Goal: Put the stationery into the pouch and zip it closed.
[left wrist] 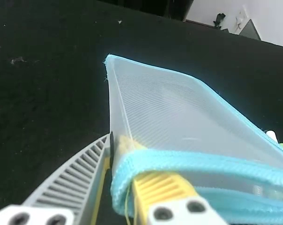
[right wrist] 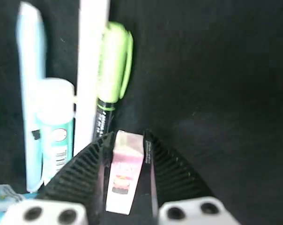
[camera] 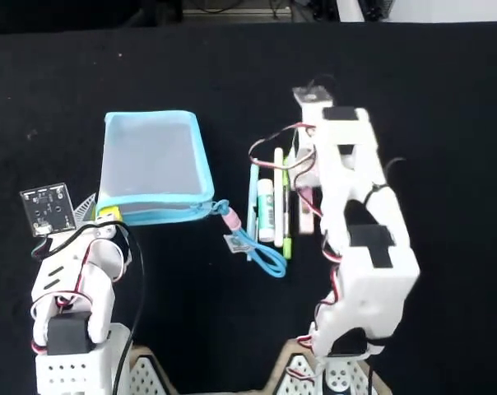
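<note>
the pale mesh pouch [camera: 154, 160] with blue trim lies flat on the black table [camera: 429, 99], and the left gripper [left wrist: 119, 151] is clamped on the zip edge at the pouch's corner nearest the arm bases. just to its right a blue pen [camera: 253, 197], glue stick [camera: 266, 210], white pen [camera: 278, 189] and green marker [camera: 286, 222] lie side by side. the right gripper [right wrist: 127, 139] sits beside the marker, its jaws closed on a small pink-and-white eraser [right wrist: 123, 173].
</note>
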